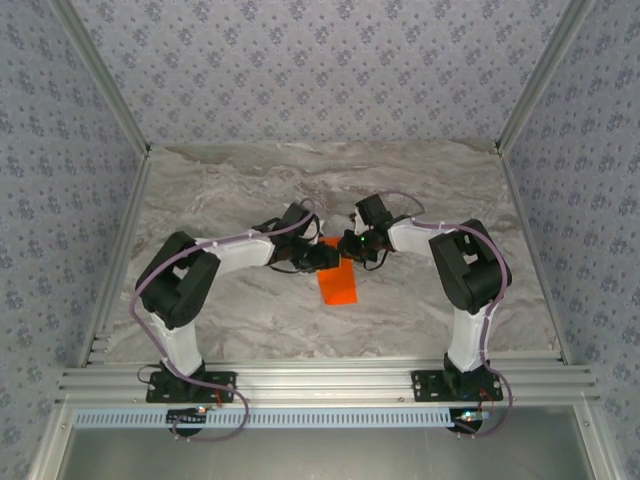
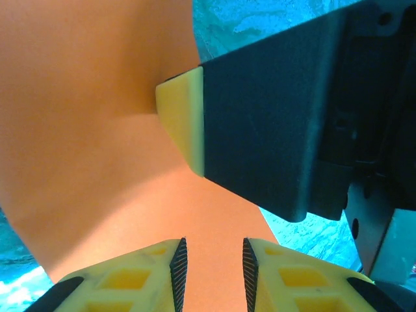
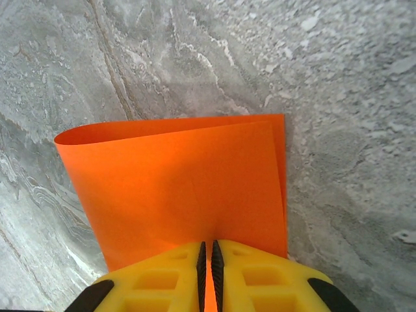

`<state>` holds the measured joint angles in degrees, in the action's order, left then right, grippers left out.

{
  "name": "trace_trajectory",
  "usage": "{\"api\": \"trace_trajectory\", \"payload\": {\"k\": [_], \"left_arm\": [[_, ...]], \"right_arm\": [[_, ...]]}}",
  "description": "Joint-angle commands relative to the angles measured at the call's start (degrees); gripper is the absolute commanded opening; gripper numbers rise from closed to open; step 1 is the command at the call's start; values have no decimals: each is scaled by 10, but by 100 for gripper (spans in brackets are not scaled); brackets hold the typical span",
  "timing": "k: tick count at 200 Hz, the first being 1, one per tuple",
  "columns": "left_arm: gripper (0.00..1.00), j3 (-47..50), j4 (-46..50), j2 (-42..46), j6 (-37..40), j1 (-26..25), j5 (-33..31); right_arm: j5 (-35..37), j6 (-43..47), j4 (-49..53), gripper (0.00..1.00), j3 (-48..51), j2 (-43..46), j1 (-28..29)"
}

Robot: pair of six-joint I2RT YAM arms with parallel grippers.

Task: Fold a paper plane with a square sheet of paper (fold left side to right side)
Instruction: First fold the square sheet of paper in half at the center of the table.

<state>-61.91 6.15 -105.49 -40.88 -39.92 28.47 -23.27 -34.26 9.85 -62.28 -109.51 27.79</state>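
The right gripper [image 3: 208,252] is pressing down on the square sheet of paper [image 3: 175,188], which is curling over in 2 loose layers ahead of its fingers. The left gripper [image 2: 212,257] is holding its fingers slightly apart, with paper just beyond them. It's looking light and floppy, and edges seem the safest hold.

Your square sheet of paper [image 3: 175,195] is bright orange and plain, doubled over into two loose layers. Its fold is rounded, not pressed flat. It lies mid-way across the table [image 1: 250,190].
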Motion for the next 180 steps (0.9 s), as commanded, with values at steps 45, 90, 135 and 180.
{"api": "trace_trajectory", "payload": {"k": [45,90,135,180], "left_arm": [[30,42,-10,-8,20,-19,2],[29,95,-17,20,26,-31,2],[28,145,-12,64,37,-50,3],[28,181,-29,96,39,-71,7]], "right_arm": [[35,-9,63,17,11,-20,6],[37,-9,65,16,12,-20,6],[41,-9,69,16,14,-19,7],[43,-10,70,16,15,-19,8]]}}
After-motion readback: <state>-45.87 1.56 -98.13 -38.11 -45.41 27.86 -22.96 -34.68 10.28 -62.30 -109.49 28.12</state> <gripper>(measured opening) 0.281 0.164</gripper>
